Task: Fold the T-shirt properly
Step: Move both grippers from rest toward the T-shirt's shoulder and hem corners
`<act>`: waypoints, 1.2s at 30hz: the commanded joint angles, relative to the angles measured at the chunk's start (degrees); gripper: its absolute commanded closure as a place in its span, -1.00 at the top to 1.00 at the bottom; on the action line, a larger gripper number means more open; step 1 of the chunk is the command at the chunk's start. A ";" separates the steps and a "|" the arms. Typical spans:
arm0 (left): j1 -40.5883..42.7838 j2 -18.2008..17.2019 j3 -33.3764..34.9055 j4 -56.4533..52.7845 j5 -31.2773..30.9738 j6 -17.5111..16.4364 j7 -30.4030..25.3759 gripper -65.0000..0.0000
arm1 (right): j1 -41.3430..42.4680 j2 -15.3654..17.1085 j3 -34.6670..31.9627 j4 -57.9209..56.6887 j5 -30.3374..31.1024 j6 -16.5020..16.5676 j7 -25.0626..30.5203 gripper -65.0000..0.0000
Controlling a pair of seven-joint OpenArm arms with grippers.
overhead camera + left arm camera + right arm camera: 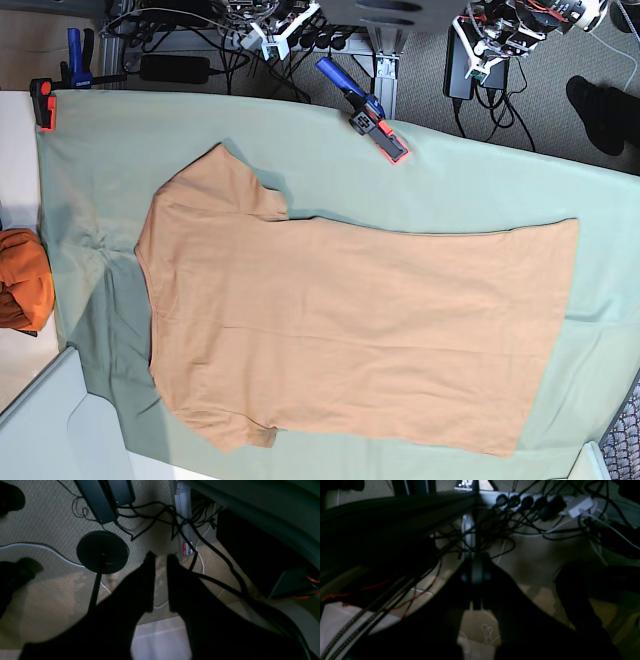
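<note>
The T-shirt [350, 330] lies spread flat on the pale green cloth [480, 180] that covers the table. Its long axis runs across the base view: the neck and shoulders are at that view's left, the straight hem at its right. One sleeve [235, 185] juts toward the far edge and the other [235, 430] toward the near edge.

There is one shirt and one green cloth. I count one orange bundle [20, 280] at the left side, just off the green cloth, and three clamps: a blue and red-orange one [368, 118] lying on the cloth's far edge, a red-orange one [42, 103] at the far left corner, and a blue one [74, 55] beside it.

Both arms are back past the table's far edge, well apart from the shirt, and their wrist cameras look down at carpet [45, 520] and tangled cables [160, 515], not at cloth. The left gripper [161, 556] has its fingers a narrow gap apart with nothing between them; a round black stand base [102, 551] sits on the floor beside it. The right gripper [477, 562] is dark in its view, jaws pressed together, holding nothing. Neither touches the shirt.
</note>
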 commanded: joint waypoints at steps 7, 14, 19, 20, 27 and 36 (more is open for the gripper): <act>0.20 -0.02 0.13 0.33 0.04 -1.07 -2.12 -0.74 | -0.33 0.46 -0.04 0.74 0.07 -4.44 0.66 -1.00; 2.01 -0.04 0.13 0.37 0.02 -1.07 -4.28 -0.74 | -1.68 1.79 -0.04 1.64 0.07 -3.13 0.66 -1.00; 5.20 -0.55 0.13 3.17 0.04 -1.07 -3.89 -0.74 | -5.64 3.52 -0.15 5.66 0.83 0.24 0.68 -1.00; 6.16 -1.01 0.13 4.44 0.02 -1.05 -3.56 -0.74 | -6.69 4.04 -0.35 6.60 1.97 0.33 0.68 -1.00; 14.36 -4.52 -7.37 19.15 -0.85 -14.23 -1.16 -0.74 | -15.06 8.39 -5.42 14.75 7.04 2.25 0.63 -1.00; 23.96 -6.43 -24.48 40.39 -12.92 -28.35 7.93 -0.74 | -30.86 16.81 -9.62 36.87 21.24 2.73 -2.54 -1.00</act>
